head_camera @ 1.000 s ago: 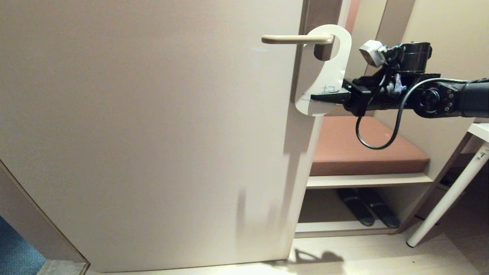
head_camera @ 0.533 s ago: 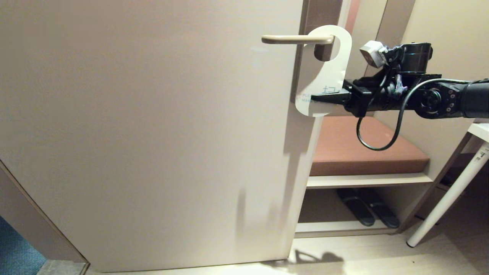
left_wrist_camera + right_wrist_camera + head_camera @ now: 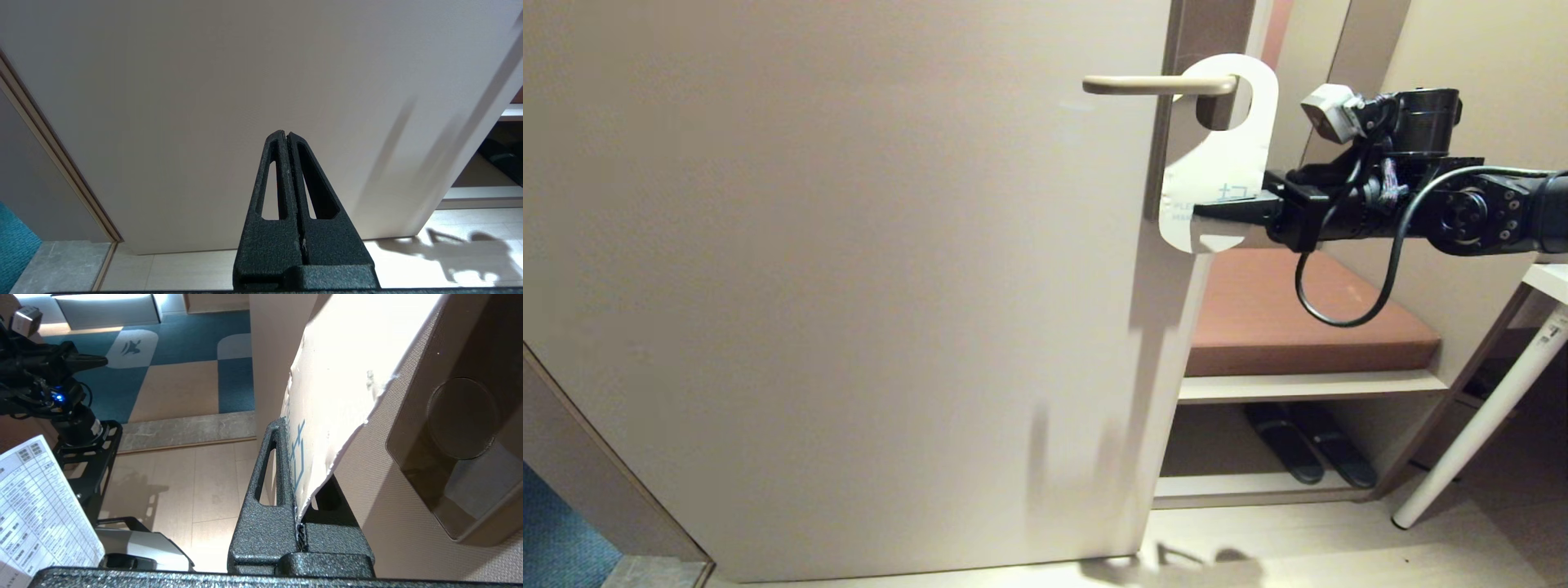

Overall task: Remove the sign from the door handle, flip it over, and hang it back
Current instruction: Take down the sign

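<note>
The sign (image 3: 1218,155) covers part of the handle's (image 3: 1160,83) plate (image 3: 1213,28). The right gripper (image 3: 1205,211) hides a strip of the sign's blue text, which is too small to read. The picture's edge cuts off the right arm.

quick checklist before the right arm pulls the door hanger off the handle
1. Grip: right gripper shut on the lower end of the flat white card sign with blue text, seen too from the right wrist: ok.
2. Oval hole around the slim beige lever door handle: sign not yet off, at the elbow end.
3. Face toward the head camera: white with blue text, not turned over yet.
4. Way along the lever to its free tip: nothing in it, ok.
5. Left gripper: shut, empty, low before the beige door: ok.
6. Card bending under the pull: cannot tell.
</note>
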